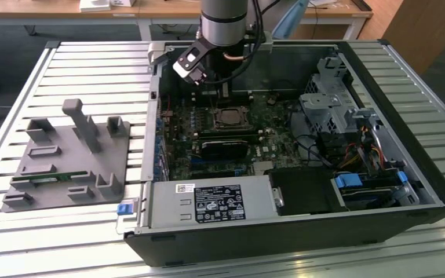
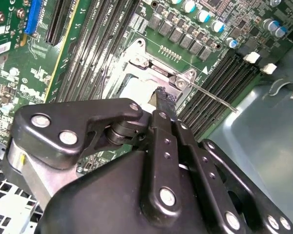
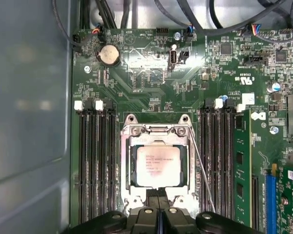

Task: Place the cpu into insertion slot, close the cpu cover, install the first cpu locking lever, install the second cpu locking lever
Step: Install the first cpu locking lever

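The cpu (image 3: 157,165), a square silver chip, lies flat in the insertion slot (image 3: 184,120) on the green motherboard. The cpu cover (image 3: 125,161), a silver frame, lies down around the chip. A thin wire locking lever (image 3: 201,170) runs along one side of the socket and angles away from it. My gripper (image 3: 158,194) is shut with nothing between its black fingers, its tips at the socket's edge. In the second wrist view the gripper (image 2: 162,97) points at the socket's hinge end beside the lever (image 2: 216,99). In the exterior view the gripper (image 1: 226,95) hangs just above the insertion slot (image 1: 230,117).
Long black memory slots (image 3: 95,161) flank the socket on both sides. The open computer case (image 1: 408,87) has a drive cage and cables at the exterior view's right and a power supply (image 1: 211,202) in front. A grey fixture plate (image 1: 68,156) lies on the slatted table.
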You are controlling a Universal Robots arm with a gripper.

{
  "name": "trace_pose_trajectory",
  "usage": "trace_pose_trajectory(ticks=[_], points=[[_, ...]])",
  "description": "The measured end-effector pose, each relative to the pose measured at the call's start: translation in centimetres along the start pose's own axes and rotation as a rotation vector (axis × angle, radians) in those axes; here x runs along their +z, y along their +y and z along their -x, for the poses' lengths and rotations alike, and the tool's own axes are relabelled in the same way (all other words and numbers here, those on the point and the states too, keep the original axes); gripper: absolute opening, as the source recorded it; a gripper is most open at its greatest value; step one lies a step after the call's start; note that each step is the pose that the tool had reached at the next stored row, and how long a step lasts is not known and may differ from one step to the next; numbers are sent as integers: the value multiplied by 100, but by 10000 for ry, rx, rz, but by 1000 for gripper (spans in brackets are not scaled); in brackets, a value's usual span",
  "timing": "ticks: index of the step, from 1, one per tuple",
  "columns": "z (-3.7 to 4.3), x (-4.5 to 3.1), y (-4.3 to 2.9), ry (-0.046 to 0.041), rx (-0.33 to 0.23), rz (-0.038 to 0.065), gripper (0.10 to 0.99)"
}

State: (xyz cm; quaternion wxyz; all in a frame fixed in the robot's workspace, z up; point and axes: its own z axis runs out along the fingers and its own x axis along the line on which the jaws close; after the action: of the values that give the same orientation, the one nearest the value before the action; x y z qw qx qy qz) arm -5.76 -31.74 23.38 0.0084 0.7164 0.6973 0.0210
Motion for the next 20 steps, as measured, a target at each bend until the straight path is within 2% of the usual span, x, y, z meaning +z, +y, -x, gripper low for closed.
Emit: trace_pose_trajectory(ticks=[5,17,20], points=[[-1,-73,3,0,0,0,106],[-6,-305,13,-1,-1,0,106],[-6,-310,13,3,-43,0,106]])
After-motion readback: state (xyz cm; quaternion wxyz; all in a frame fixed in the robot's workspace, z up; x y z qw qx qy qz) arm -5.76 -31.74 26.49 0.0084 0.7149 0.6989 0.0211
